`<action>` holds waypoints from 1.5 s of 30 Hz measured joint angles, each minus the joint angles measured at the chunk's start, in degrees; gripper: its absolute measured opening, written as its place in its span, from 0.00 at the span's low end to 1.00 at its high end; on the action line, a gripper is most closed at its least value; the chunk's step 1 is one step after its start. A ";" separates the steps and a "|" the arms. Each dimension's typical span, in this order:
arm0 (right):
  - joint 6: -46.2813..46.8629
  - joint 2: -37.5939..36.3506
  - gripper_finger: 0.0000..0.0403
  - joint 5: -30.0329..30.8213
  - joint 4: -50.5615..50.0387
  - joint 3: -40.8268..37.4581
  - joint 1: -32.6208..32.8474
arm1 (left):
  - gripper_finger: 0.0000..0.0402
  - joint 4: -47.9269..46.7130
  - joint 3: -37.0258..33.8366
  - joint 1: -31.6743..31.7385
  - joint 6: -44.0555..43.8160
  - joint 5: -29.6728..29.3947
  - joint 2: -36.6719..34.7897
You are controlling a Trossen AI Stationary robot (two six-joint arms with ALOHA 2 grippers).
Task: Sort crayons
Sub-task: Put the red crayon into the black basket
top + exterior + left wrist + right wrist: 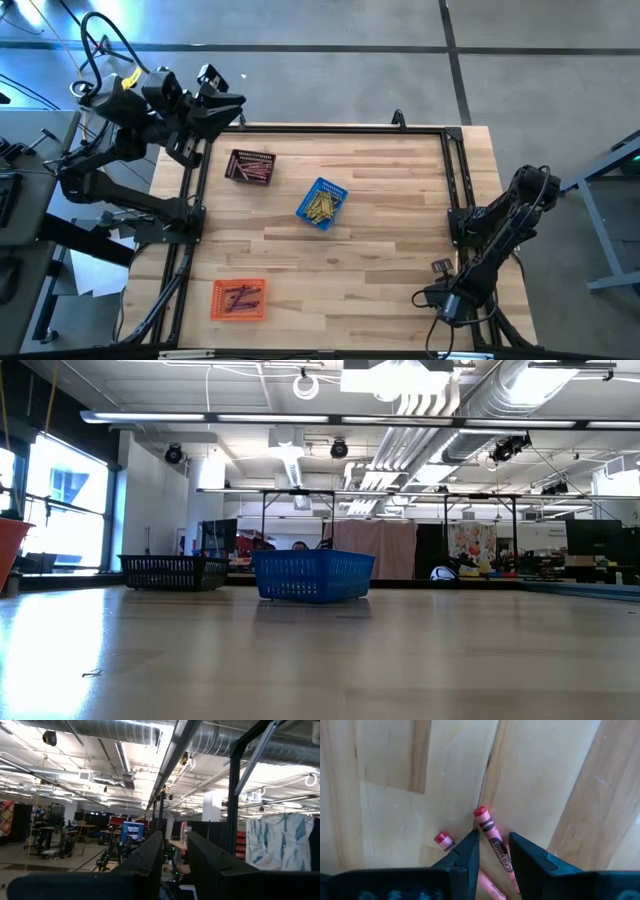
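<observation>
My right gripper (492,851) points down at the wooden table (380,250) near its right front corner, jaws narrowly parted and straddling a red-pink crayon (495,841) that lies on the boards; I cannot tell whether the fingers (465,854) already press it, so I treat it as not yet secured. A second red-pink crayon (443,840) lies just beside the outer face of one finger, and a third pale stub (490,887) shows below, partly hidden. To grip well, I judge that I should keep the jaws square across the wrapped body of the straddled crayon, close slowly, and lift straight up so the neighbour is not dragged along. The remaining crayons are already sorted: yellow-gold ones in the blue basket (322,203) at mid-table, red-pink ones in the black basket (250,166) toward the far left, purple ones in the orange basket (238,299) at the near left. The red-pink load belongs in the black basket, well apart from me; the path across the centre is open except for the blue basket. My left gripper (172,855) waits raised off the far left corner, jaws slightly apart and empty.
</observation>
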 joint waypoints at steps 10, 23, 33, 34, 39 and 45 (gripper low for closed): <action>-1.92 0.11 0.03 -0.63 0.32 -0.04 -1.24 | 0.19 -0.04 0.00 -1.72 0.11 -0.02 0.00; -7.54 -2.72 0.02 5.78 -2.85 -0.68 -9.84 | 0.19 -0.54 0.00 -1.86 2.44 -0.02 0.00; -19.63 -4.22 0.03 28.56 -0.15 -0.94 -29.64 | 0.19 -2.05 0.00 -1.84 3.98 -0.04 0.00; -21.97 -4.22 0.03 29.85 1.33 -0.94 -32.43 | 0.19 -2.05 0.00 -1.84 3.98 -0.04 0.00; -34.33 -4.31 0.03 34.20 17.04 -0.87 -46.86 | 0.19 -2.08 0.00 -1.84 3.98 -0.04 -0.16; -40.38 -4.37 0.03 28.12 49.16 -0.79 -61.11 | 0.19 -2.97 0.00 -1.84 3.41 -0.04 -1.60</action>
